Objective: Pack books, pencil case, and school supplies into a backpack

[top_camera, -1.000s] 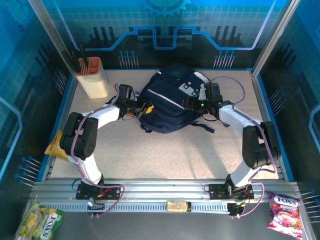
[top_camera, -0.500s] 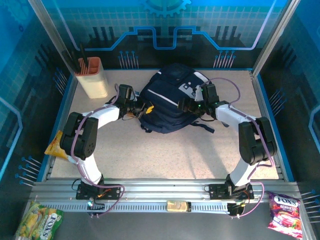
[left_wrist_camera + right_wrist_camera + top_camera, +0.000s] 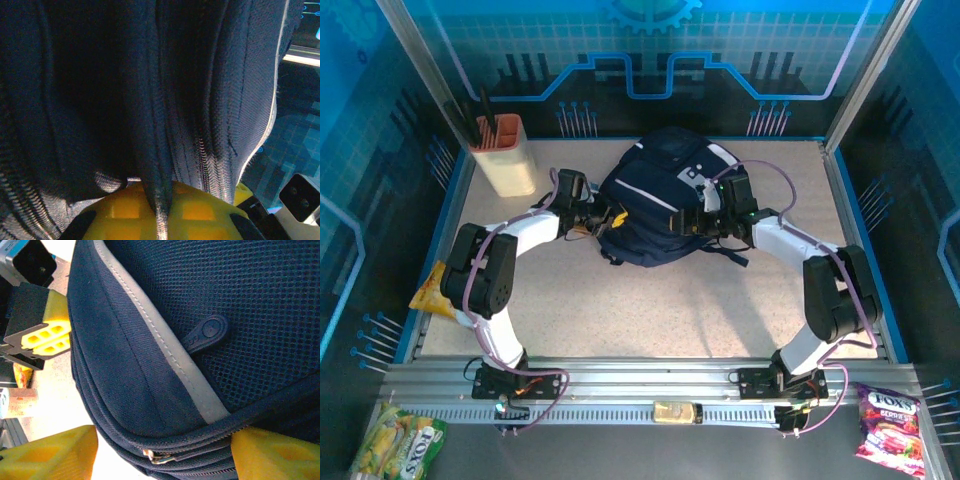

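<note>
Where top view looks down: one navy backpack (image 3: 655, 210) on table (image 3: 650, 310), far middle, pale stripe, grey patches; two pincers, left pincer (image 3: 603, 218) and right pincer (image 3: 692, 222), at its sides.
Left wrist view: left pincer (image 3: 160, 200) pinched tight on backpack (image 3: 100, 100) fold.
Right wrist view: right pincer (image 3: 160, 460) wide apart, either side of zipper (image 3: 155, 456), gripping nothing.

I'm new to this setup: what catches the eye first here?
A big navy backpack lies mid-table, toward the back. The left gripper pinches a fold of its fabric, while the right gripper stands open astride its zipper edge. A beige holder stands in the far left corner.
</note>
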Controlling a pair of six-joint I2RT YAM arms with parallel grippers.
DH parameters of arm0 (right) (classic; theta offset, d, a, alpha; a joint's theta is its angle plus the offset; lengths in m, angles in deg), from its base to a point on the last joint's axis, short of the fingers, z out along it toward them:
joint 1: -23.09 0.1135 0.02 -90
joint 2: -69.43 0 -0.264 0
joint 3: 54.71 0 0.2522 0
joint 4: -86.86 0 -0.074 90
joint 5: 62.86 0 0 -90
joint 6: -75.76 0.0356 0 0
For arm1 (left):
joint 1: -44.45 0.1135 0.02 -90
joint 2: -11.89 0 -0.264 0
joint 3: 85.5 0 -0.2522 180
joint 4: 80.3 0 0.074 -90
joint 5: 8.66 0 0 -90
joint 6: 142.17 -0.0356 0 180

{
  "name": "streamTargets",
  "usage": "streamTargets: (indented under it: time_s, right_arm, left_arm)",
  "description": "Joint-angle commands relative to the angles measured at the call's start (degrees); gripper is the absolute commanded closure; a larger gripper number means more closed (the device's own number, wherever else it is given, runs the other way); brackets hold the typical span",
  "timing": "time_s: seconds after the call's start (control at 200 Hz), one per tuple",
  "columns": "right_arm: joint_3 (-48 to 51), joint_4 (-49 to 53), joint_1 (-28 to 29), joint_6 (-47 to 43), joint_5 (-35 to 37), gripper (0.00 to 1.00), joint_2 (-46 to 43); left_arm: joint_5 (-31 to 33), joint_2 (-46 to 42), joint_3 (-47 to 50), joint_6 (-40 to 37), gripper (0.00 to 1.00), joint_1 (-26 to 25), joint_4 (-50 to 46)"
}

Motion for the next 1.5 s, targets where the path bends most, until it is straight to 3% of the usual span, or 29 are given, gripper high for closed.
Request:
streamTargets:
  time_s: [0.0,0.17,0.335,0.47,0.66,0.805,0.981,1.071,1.161,1.296,1.496]
  right_arm:
    - [0.09,2.16,1.26,-4.26,0.88,0.27,-1.95]
    - [-1.09,4.11,2.61,-10.42,7.75,0.22,-1.53]
    - [-3.76,5.44,3.59,-9.31,10.52,0.2,0.83]
    - [-4.19,5.96,5.38,-9.84,9.03,0.2,1.69]
    - [-1.19,4.99,7.65,-9.87,0.62,0.24,-0.77]
    - [-0.13,3.66,11.17,-7.82,1.68,0.27,-2.02]
    - [0.24,2.97,13.46,-5.26,8.48,0.36,-4.03]
    - [2.29,2.76,12.61,-2.33,15.5,0.35,-7.19]
    - [5.2,1.63,10.37,1.85,18.24,0.33,-10.78]
    - [11.37,-2.25,6.01,9.9,17.63,0.32,-16.17]
    - [14.94,-8.27,0.15,24.78,12.11,0.39,-16.36]
  left_arm:
    - [-2.58,0.24,-2.18,-0.25,1.0,-0.55,1.72]
    - [-2.58,0.21,-2.25,-0.23,1.0,-0.55,1.7]
    - [-2.67,0.31,-2.51,-0.22,1.0,-0.55,1.55]
    - [-2.67,0.37,-2.6,-0.25,1.0,-0.55,1.58]
    - [-2.69,0.77,-2.86,-0.25,1.0,-0.59,1.55]
    - [-2.69,1.27,-3.29,-0.01,1.0,-0.82,1.79]
    - [-3.02,1.49,-3.83,-0.34,1.0,-1.34,1.6]
    - [-2.86,1.31,-3.84,-1.15,1.0,-1.37,0.77]
    - [-2.04,0.95,-3.79,-2.7,0.95,-1.42,-0.97]
    - [0.46,-0.72,-2.98,-6.85,0.8,-1.34,-5.16]
    - [8.02,-7.52,-0.77,-16.55,0.64,-1.74,-13.59]
